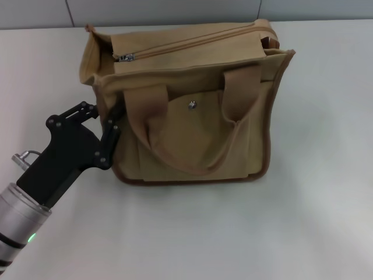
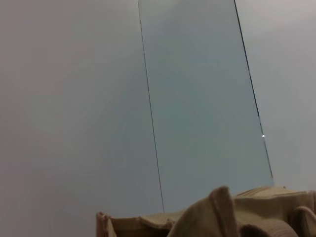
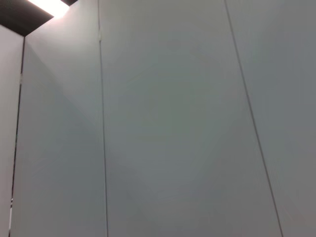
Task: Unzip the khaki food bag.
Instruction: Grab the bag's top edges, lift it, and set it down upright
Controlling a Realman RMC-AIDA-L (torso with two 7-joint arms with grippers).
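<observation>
The khaki food bag (image 1: 192, 116) stands on the white table, its front pocket with a silver snap (image 1: 192, 105) facing me. One wide handle droops over the front. The top zipper runs from the metal pull (image 1: 125, 57) at the bag's left end to the far right corner and looks closed. My left gripper (image 1: 108, 116) is against the bag's left side edge, below the pull. The bag's top also shows in the left wrist view (image 2: 232, 212). My right gripper is out of view; the right wrist view shows only wall panels.
The white table (image 1: 326, 175) extends around the bag on all sides. A grey panelled wall (image 1: 175, 11) rises behind the table's far edge.
</observation>
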